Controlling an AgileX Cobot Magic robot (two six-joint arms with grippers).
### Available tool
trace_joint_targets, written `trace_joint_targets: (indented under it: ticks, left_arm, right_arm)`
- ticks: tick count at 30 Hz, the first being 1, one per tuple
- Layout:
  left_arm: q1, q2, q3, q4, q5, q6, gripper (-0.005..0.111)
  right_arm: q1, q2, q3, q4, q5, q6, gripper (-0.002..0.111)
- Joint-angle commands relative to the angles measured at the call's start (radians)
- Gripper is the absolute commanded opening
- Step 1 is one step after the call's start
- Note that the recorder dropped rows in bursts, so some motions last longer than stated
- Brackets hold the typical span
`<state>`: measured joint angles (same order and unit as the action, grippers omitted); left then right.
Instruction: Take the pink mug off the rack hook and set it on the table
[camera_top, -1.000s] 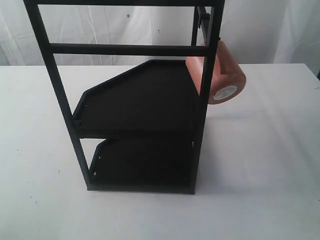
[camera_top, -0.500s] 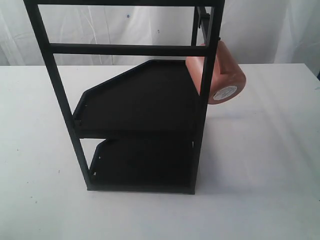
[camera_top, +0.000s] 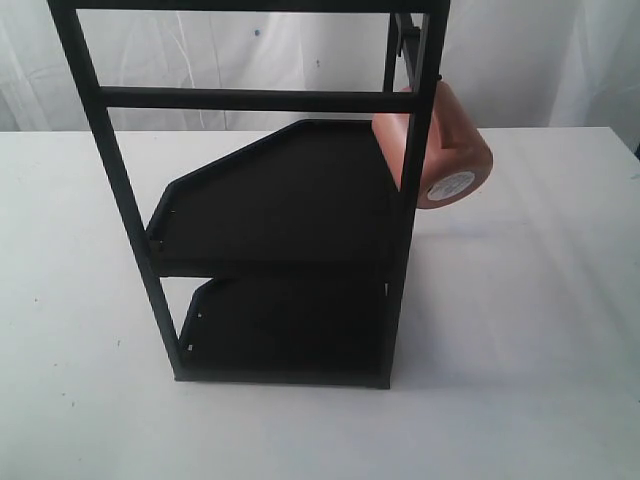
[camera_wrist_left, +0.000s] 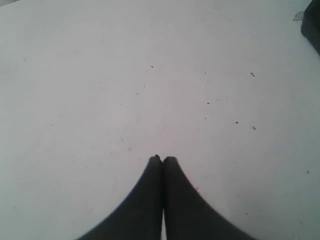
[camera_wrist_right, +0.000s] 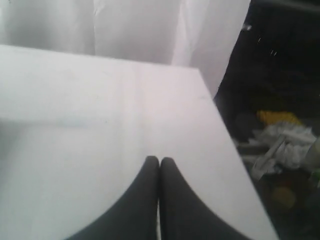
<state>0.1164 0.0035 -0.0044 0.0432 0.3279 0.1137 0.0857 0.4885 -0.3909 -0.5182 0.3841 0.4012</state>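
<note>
Pink mug (camera_top: 447, 150) is hanging on the rack hook (camera_top: 439, 77), high up on the right-hand post of the black two-shelf rack (camera_top: 100, 150). It's tilted, with the white sticker on its base facing out, and it's well clear of the white table (camera_top: 540, 330). The left gripper (camera_wrist_left: 162, 159) has its fingers pressed together over bare tabletop. Same deal with the right gripper (camera_wrist_right: 159, 160), pinched closed out by the table's edge, near the white curtain (camera_wrist_right: 125, 30).

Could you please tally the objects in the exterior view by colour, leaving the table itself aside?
Pink: 1, the pink mug
Black: 1, the rack
Total: 2
</note>
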Motion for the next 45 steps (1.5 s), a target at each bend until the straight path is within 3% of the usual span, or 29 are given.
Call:
trace_joint_targets:
  ticks: [1, 4, 6, 13, 19, 23, 24, 26, 29, 37, 45]
  left_arm:
    - [0.001, -0.003, 0.004, -0.009, 0.024, -0.004, 0.0]
    - [0.001, -0.003, 0.004, -0.009, 0.024, -0.004, 0.0]
    - [0.001, -0.003, 0.004, -0.009, 0.024, -0.004, 0.0]
    - [0.001, -0.003, 0.004, -0.009, 0.024, -0.004, 0.0]
    - [0.001, -0.003, 0.004, -0.009, 0.024, -0.004, 0.0]
    - [0.001, -0.003, 0.004, -0.009, 0.024, -0.004, 0.0]
    - [0.001, -0.003, 0.004, -0.009, 0.024, -0.004, 0.0]
    - [0.001, -0.003, 0.004, -0.009, 0.024, -0.004, 0.0]
    - [0.001, -0.003, 0.004, -0.009, 0.024, -0.004, 0.0]
    - [0.001, -0.003, 0.004, -0.009, 0.024, -0.004, 0.0]
    - [0.001, -0.003, 0.004, -0.009, 0.024, -0.004, 0.0]
  right_arm:
    - [0.088, 0.22, -0.099, 0.385, 0.195, -0.372, 0.0]
    - [0.119, 0.405, -0.149, 0.63, 0.295, -0.616, 0.0]
    - [0.124, 0.501, -0.178, 0.694, 0.297, -0.689, 0.0]
    - [0.124, 0.572, -0.31, 0.739, 0.263, -0.689, 0.0]
    - [0.124, 0.496, -0.507, 0.92, 0.332, -0.777, 0.0]
    - [0.158, 0.497, -0.57, 1.07, 0.406, -0.909, 0.01]
    - [0.185, 0.508, -0.575, 1.09, 0.388, -0.964, 0.019]
    - [0.205, 0.524, -0.575, 1.078, 0.324, -0.983, 0.032]
    - [0.222, 0.541, -0.575, 1.077, 0.222, -0.983, 0.043]
    - [0.302, 0.677, -0.575, 1.076, 0.037, -1.079, 0.044]
    - [0.304, 0.75, -0.575, 1.069, -0.041, -1.079, 0.044]
